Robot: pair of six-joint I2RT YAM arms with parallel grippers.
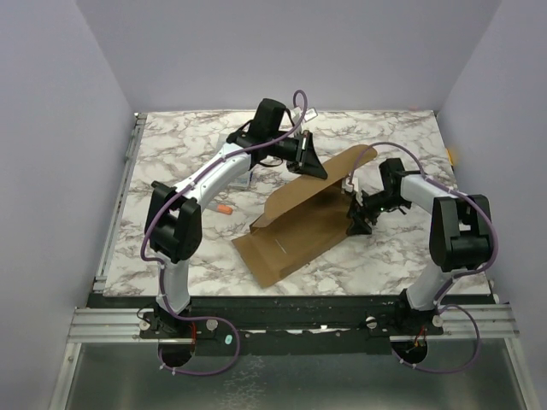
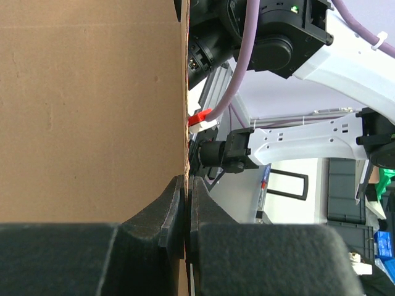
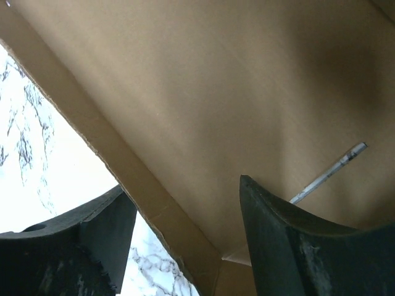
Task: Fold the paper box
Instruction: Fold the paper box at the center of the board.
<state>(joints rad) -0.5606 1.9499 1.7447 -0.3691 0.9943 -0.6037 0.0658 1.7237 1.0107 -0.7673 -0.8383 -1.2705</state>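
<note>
While left tool [image 2: 187, 185] pinches one paper box [image 2: 92, 111], right tool [image 3: 185, 191] gapes.

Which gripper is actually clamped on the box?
The left gripper: jaws pinched shut on the paper box panel's edge. The right gripper stands open.

Pale lilac walls [image 1: 282, 51] close in the table [image 1: 171, 145] on three sides. Its top is white marble pattern with grey veins, evenly lit. An aluminium rail [image 1: 107, 323] runs along the near edge, with a dull metal sheet [image 1: 299, 380] below it.
</note>
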